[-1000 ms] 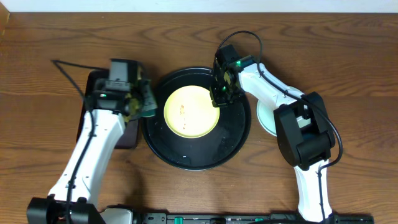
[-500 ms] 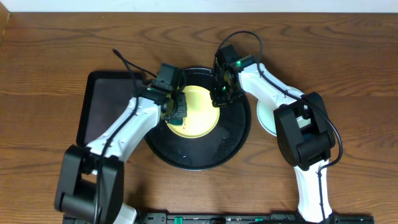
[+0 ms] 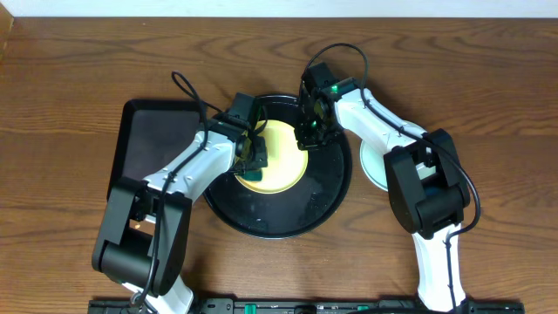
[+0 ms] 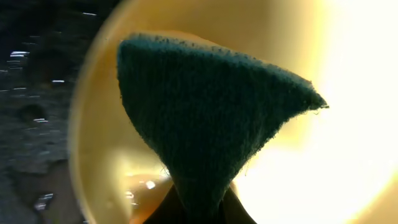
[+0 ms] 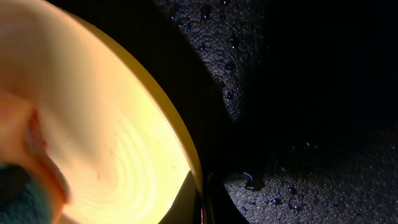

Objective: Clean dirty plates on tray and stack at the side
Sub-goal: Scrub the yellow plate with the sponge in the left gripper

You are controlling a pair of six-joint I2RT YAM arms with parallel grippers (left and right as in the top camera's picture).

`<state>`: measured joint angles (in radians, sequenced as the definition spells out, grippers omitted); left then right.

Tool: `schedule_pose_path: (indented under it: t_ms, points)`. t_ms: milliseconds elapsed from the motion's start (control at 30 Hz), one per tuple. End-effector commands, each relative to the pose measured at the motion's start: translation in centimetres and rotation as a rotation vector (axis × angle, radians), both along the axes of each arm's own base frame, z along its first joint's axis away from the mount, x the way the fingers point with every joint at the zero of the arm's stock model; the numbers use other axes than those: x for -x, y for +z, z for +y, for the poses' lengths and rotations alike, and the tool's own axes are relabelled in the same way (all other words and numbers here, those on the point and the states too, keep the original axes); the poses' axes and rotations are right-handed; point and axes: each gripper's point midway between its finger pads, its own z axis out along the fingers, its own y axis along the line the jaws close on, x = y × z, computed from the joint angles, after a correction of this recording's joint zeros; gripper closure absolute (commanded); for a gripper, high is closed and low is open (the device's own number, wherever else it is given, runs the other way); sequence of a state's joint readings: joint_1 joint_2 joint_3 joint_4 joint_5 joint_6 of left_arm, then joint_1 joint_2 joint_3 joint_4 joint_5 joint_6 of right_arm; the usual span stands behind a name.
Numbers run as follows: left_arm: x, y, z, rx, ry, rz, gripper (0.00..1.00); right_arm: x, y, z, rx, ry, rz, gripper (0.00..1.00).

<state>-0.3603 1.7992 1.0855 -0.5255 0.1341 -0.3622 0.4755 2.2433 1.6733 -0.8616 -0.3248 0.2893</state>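
Observation:
The pale yellow plate lies in the round black tray. My left gripper is shut on the green sponge and presses it onto the plate's left part. My right gripper is shut on the yellow plate's right rim, one finger inside and one outside it. A pale mint-green plate lies on the table right of the tray, partly hidden by the right arm. A reddish smear shows at the plate's left in the right wrist view.
A rectangular black tray sits to the left of the round tray. The round tray's wet black floor shows beside the plate. Brown wooden table all around.
My left arm swung right from the rectangular tray onto the yellow plate, carrying the sponge, and now rests on the plate's left part. The right arm has stayed on the rim.

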Motion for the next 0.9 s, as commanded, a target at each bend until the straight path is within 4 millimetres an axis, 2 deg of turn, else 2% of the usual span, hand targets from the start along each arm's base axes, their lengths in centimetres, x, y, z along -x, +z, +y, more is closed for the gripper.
schedule_pose_path:
  t_ms: [0,100,167,333,500,567,700,867]
  points:
    - [0.4,0.6,-2.8,0.096,-0.17,-0.003,0.93,0.5,-1.2,-0.6,0.042,-0.023,0.016,0.99]
    - [0.2,0.8,-3.3,0.111,-0.222,-0.023,0.92,0.5,-1.2,-0.6,0.042,-0.023,0.016,0.99]
    - [-0.8,1.0,-3.2,0.093,-0.231,-0.07,0.93,0.5,-1.2,-0.6,0.042,-0.023,0.016,0.99]
    - [-4.5,1.6,-1.1,-0.055,-0.167,-0.228,0.93,0.5,-1.2,-0.7,0.042,-0.023,0.017,0.99]
    - [-6.5,1.9,1.0,-0.183,-0.103,-0.306,0.93,0.5,-1.2,-0.7,0.042,-0.023,0.017,0.99]
    - [-6.6,1.5,1.9,-0.224,-0.064,-0.306,0.93,0.5,-1.2,-0.7,0.042,-0.022,0.017,0.99]
    - [-6.2,0.1,2.4,-0.243,-0.025,-0.266,0.93,0.5,-1.2,-0.7,0.043,-0.019,0.016,0.99]
    - [-3.2,-1.6,1.9,-0.196,-0.055,-0.12,0.93,0.5,-1.2,-0.7,0.043,-0.019,0.016,0.99]
